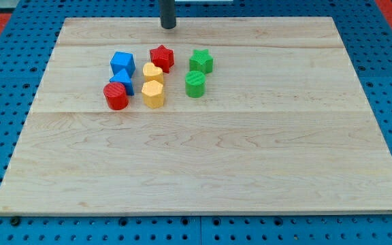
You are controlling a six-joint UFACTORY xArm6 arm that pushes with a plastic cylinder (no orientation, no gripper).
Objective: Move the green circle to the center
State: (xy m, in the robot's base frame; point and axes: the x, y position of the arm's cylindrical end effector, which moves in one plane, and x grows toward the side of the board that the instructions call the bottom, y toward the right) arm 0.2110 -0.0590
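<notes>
While my tip (pixel 168 26) is hovering bare near the view's top, nothing is touching it. Well below, the green circle (pixel 194 84) is sitting under the green star (pixel 201 61).

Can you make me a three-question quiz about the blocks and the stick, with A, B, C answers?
1. Where is my tip?
A. at the view's top, above the blocks
B. between the yellow blocks
C. at the view's bottom

2. How many blocks sit on the wooden board?
A. five
B. eight
C. eleven

3. Is my tip touching the green circle?
A. yes
B. no, it is apart
C. it sits on it

Answers: 1 A, it stands near the board's top edge. 2 B, two each of blue, red, yellow and green. 3 B, the red star and green star lie nearer to it.
</notes>
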